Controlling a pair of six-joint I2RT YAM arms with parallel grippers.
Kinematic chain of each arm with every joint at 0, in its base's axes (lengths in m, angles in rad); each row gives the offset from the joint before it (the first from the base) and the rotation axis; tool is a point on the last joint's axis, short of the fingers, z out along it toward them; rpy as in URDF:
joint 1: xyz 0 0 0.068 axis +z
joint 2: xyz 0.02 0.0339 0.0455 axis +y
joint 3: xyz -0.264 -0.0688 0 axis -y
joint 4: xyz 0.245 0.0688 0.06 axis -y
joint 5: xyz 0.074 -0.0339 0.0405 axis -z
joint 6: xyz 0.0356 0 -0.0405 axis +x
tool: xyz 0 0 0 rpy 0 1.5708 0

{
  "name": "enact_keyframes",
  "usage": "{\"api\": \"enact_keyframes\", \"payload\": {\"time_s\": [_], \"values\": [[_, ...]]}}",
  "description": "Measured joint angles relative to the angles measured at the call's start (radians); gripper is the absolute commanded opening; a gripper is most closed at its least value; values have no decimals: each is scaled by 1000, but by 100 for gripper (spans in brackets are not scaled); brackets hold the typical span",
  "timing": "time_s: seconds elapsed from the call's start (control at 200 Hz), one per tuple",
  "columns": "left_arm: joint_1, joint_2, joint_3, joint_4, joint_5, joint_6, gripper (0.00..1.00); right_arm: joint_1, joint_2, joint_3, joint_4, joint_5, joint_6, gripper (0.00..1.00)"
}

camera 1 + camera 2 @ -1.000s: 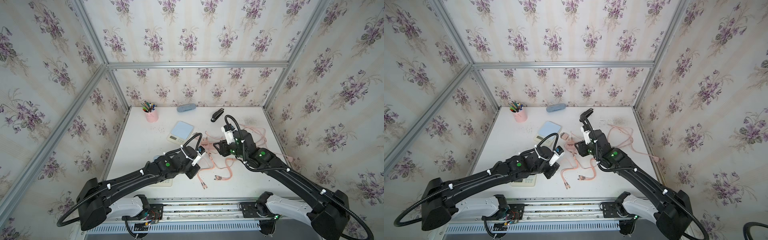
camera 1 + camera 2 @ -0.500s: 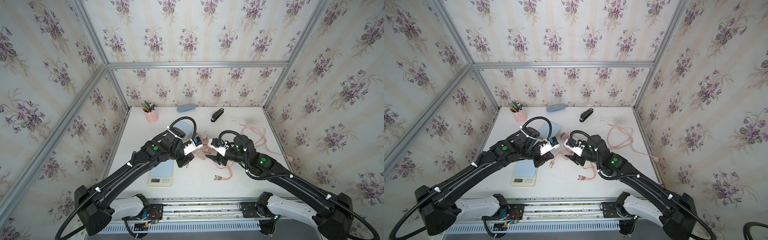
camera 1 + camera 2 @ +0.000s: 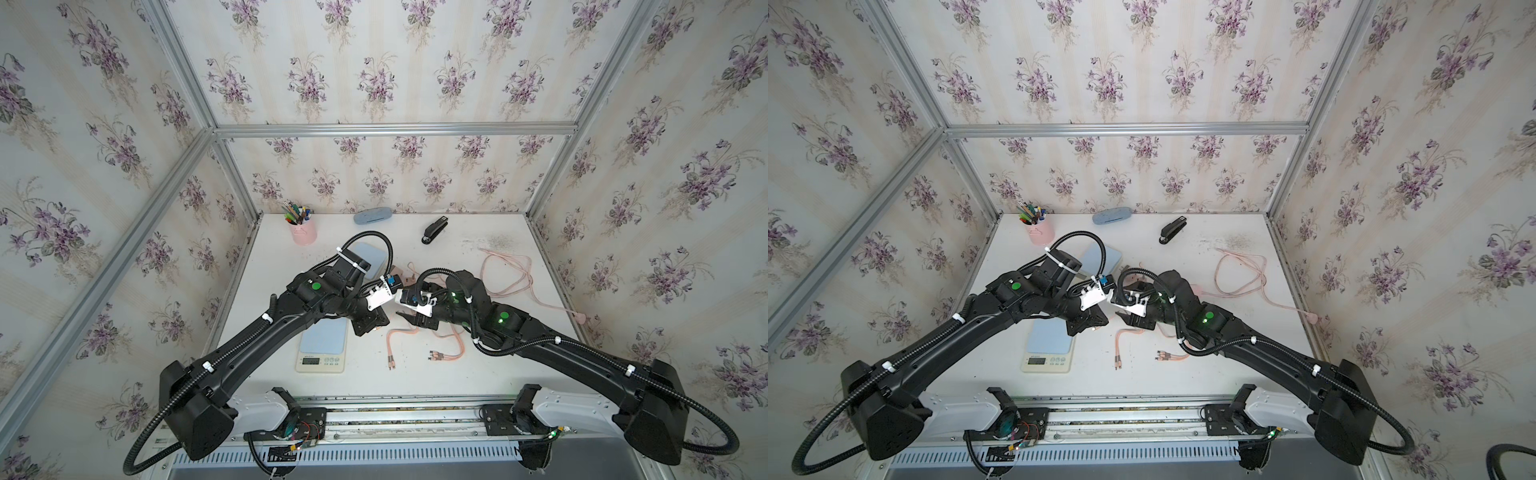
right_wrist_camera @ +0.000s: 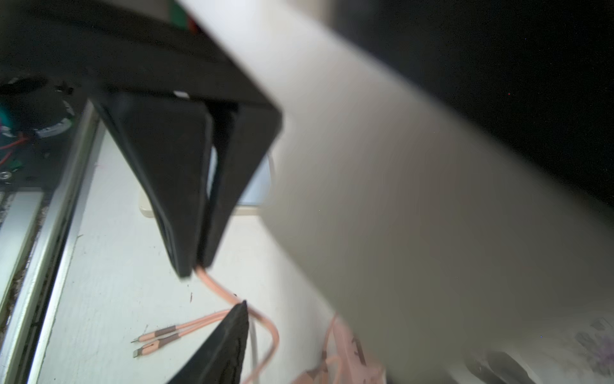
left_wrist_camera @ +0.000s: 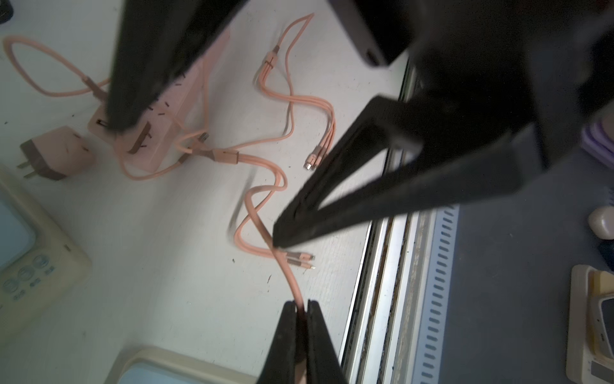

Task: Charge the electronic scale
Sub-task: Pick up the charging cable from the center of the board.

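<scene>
Overhead, in both top views the electronic scale (image 3: 322, 345) lies near the worktop's (image 3: 415, 382) front edge, long axis front to back, display (image 3: 311, 360) frontward, with the left hand (image 3: 374, 327) just off its back right corner, nearer than the right hand (image 3: 409, 319). Closer, the left wrist view shows the left hand pinched shut on a pink charging cable (image 5: 286, 276), the right hand spread open and empty beside it, a pink power strip (image 5: 156, 149) beyond. Right wrist view: two loose plugs (image 4: 159, 332) trail frontward; the scale's port is hidden.

The left arm (image 3: 266, 332) hides the electronic scale's (image 3: 322, 345) far edge.
</scene>
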Motion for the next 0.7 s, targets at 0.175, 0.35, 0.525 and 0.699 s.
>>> {"api": "enact_keyframes", "payload": {"time_s": [0.175, 0.35, 0.525, 0.699], "values": [[17, -8, 0, -4, 51, 19, 0, 19, -7, -24, 16, -2, -34, 61], [33, -28, 0, 17, 128, 51, 0, 21, -18, -58, 2, 42, -35, 60], [57, -42, -18, 32, 160, 66, 0, 14, -107, -123, 24, 91, -30, 60], [66, -45, -23, 32, 172, 77, 0, 8, -150, -143, 38, 72, -4, 59]]}}
